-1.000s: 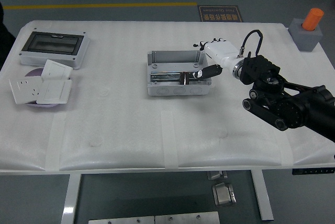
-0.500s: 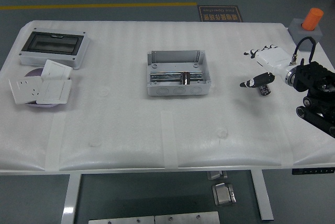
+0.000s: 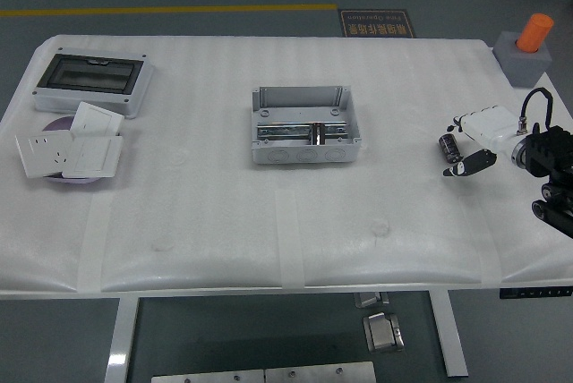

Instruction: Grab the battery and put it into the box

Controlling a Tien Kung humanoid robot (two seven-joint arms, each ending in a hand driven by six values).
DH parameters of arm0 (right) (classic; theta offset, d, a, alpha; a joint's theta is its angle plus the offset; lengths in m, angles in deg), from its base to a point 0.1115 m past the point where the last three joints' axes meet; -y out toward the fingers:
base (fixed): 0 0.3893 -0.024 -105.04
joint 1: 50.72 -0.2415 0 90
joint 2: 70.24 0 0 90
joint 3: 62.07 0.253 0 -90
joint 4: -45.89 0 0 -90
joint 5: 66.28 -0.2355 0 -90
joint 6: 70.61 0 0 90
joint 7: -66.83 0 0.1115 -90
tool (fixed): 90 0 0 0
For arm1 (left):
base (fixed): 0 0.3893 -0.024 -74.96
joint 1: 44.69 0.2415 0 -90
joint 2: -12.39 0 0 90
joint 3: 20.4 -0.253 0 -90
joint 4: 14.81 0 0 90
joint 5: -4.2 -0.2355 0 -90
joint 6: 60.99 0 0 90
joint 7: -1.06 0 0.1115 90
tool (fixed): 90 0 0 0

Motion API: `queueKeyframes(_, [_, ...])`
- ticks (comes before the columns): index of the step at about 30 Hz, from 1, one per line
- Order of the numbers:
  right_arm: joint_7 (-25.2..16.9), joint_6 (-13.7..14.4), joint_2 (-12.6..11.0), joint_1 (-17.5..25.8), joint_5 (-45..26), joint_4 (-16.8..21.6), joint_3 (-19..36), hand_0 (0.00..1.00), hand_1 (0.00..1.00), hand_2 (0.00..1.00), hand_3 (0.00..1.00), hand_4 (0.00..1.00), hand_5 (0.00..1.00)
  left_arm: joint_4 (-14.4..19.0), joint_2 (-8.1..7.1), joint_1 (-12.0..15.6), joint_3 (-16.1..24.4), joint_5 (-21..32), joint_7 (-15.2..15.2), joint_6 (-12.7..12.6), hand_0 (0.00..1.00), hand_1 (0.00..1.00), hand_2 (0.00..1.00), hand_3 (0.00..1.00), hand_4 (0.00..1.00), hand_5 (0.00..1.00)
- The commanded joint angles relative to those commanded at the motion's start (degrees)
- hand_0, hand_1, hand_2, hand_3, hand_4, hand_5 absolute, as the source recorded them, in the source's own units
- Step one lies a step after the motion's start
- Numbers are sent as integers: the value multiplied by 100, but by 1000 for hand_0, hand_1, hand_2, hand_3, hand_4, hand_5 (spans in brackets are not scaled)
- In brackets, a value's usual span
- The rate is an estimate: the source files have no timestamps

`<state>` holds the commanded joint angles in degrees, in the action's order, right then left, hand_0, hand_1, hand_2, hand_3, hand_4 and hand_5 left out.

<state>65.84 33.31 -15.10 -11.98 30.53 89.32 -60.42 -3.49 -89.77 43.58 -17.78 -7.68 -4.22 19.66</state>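
The battery (image 3: 447, 146) is a small dark cylinder on the white table (image 3: 224, 222) at the right side. My right hand (image 3: 452, 148), white with black fingers, comes in from the right edge just beside it. The thumb (image 3: 469, 165) reaches out below the battery and the other fingers (image 3: 457, 124) sit above it, spread and not closed on it. The box (image 3: 307, 125) is an open grey housing at the table's middle, with a metal rail and a small dark part inside. My left arm does not show.
A grey enclosure with a dark window lid (image 3: 89, 81) stands at the far left. White socket plates (image 3: 70, 148) lie on a purple dish in front of it. An orange cylinder on a grey block (image 3: 528, 47) stands at the far right corner.
My right hand has pulled back from the box to the right side of the table and now sits beside the battery, a little lower than half a second ago.
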Motion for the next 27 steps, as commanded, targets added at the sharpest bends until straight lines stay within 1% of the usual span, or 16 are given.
queueKeyframes(3, [-29, 15, -7, 16, -16, -109, -21, 734, 697, 720, 770, 998, 551, 6, -5, -10, 16, -34, 0, 1, 592, 616, 508, 660, 614, 361])
queueKeyframes(7, [-36, 36, -16, -10, -21, -157, 31, 734, 697, 720, 770, 998, 551, 9, 1, -8, 15, -50, 0, 3, 592, 616, 508, 660, 614, 361])
queueKeyframes(8, [-37, 42, -7, -25, -27, -165, 40, 730, 692, 712, 764, 998, 528, 10, 3, -8, 14, -54, 0, 3, 591, 616, 507, 659, 611, 361])
queueKeyframes(18, [-58, 86, 263, -153, -92, -311, -82, 730, 691, 711, 761, 998, 508, 23, 15, -51, 32, -123, -1, 6, 591, 616, 506, 658, 609, 360])
queueKeyframes(25, [-82, 90, 307, -159, -34, -394, -108, 728, 688, 708, 760, 994, 505, 18, 12, -38, -3, -107, -1, 7, 591, 616, 505, 657, 607, 360])
queueKeyframes(27, [-87, 110, 309, -158, -28, -406, -108, 727, 685, 704, 749, 979, 492, 17, 14, -35, -15, -104, 0, 9, 591, 616, 506, 657, 607, 360])
